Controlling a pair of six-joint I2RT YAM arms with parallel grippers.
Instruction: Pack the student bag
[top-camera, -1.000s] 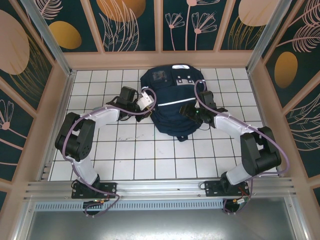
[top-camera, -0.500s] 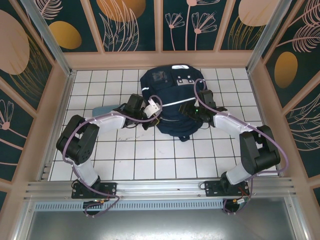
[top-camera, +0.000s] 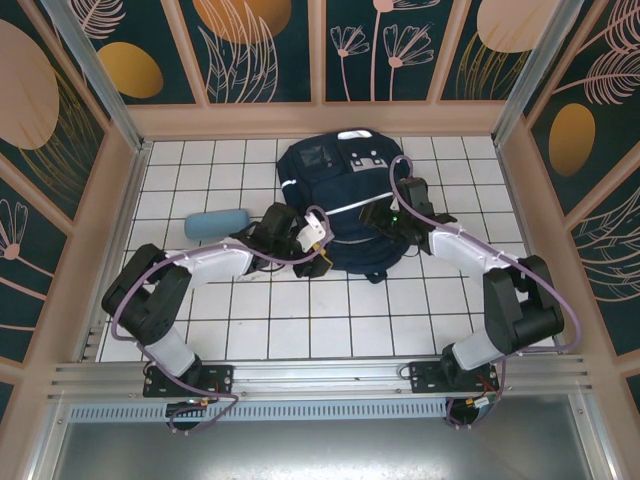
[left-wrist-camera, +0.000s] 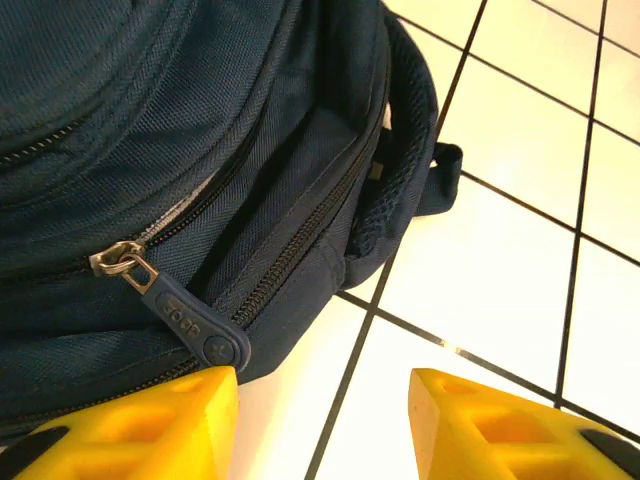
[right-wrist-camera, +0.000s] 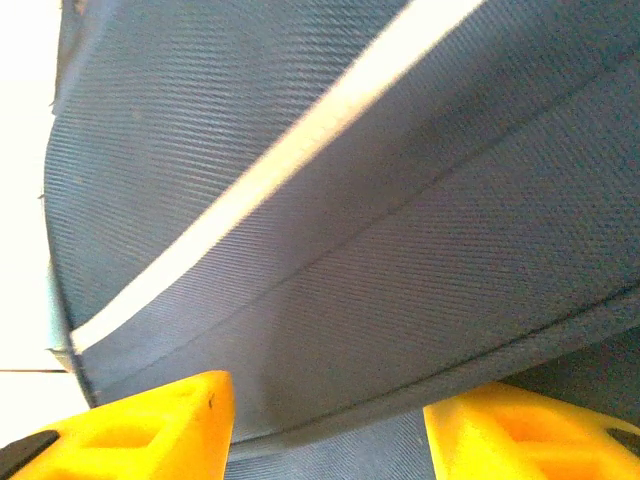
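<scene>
The student bag (top-camera: 335, 190), navy with a white stripe, lies at the back middle of the tiled table. My left gripper (top-camera: 320, 255) sits at its near left edge. In the left wrist view it (left-wrist-camera: 323, 405) stands open over bare tile, and the bag's blue zipper pull (left-wrist-camera: 195, 325) lies free just above its left finger. The zipper runs shut along the bag (left-wrist-camera: 150, 120). My right gripper (top-camera: 382, 222) is at the bag's right side. There its open jaws (right-wrist-camera: 325, 410) press against the bag fabric (right-wrist-camera: 400, 270) below the white stripe (right-wrist-camera: 280, 170).
A light-blue pouch (top-camera: 217, 222) lies on the tiles left of the bag, behind my left forearm. Wooden walls ring the table on three sides. Bare tiles (top-camera: 330, 320) stretch between the bag and the arm bases.
My left gripper has slid right along the bag's near edge and opened. The bag lies much as before. The blue pouch has come into view behind the left arm.
</scene>
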